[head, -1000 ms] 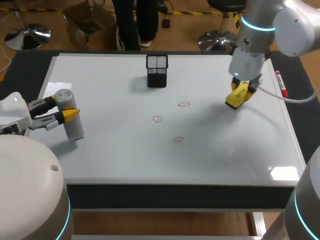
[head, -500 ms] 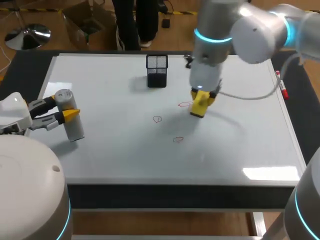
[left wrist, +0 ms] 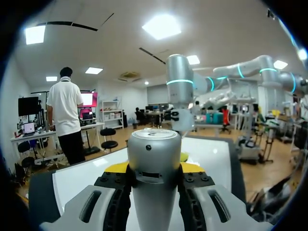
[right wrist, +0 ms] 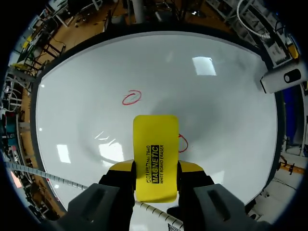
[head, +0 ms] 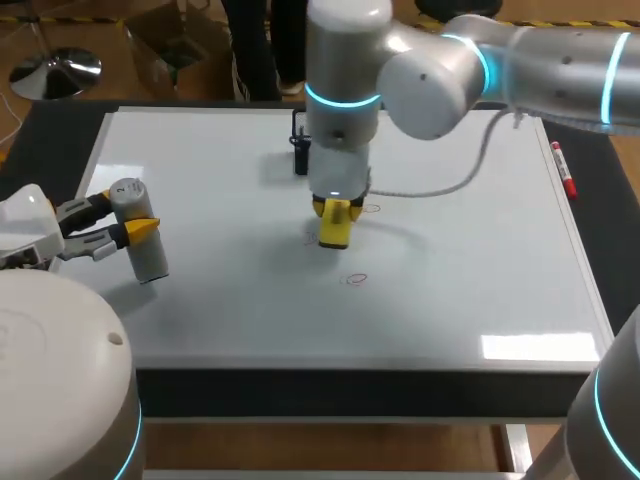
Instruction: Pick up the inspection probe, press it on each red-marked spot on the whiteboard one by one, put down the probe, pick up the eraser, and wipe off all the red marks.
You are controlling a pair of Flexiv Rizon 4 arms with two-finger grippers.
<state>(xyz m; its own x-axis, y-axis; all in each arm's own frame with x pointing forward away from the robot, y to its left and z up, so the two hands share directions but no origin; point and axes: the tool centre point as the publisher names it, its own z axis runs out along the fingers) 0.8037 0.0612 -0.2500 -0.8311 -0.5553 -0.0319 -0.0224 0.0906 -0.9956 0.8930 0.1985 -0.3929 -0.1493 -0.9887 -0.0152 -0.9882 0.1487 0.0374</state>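
- Over the middle of the glossy white whiteboard, your right gripper is clamped on the flat yellow rectangular eraser, one finger on each long side, with the eraser reaching out past the fingertips.
- At the board's left edge, your left gripper is closed around the upright silver cylindrical inspection probe, held well apart from the marks.
- Three small red drawn rings show in the head view: one red ring just beside the eraser, one just right of the gripper's fingers, and another red ring nearer you, apart from it.
- From the right wrist, one ring lies ahead of the eraser with bare board between them. A second peeks out at the eraser's long edge, partly hidden under it.
- Whether the eraser already touches the board cannot be told.
- The step in hand looks like wiping. To do it well, keep the eraser's face flat on the surface, press evenly, and sweep fully across each ring, not only its edge.
- Take the half-covered ring first, then the other two, so no arc is left behind.
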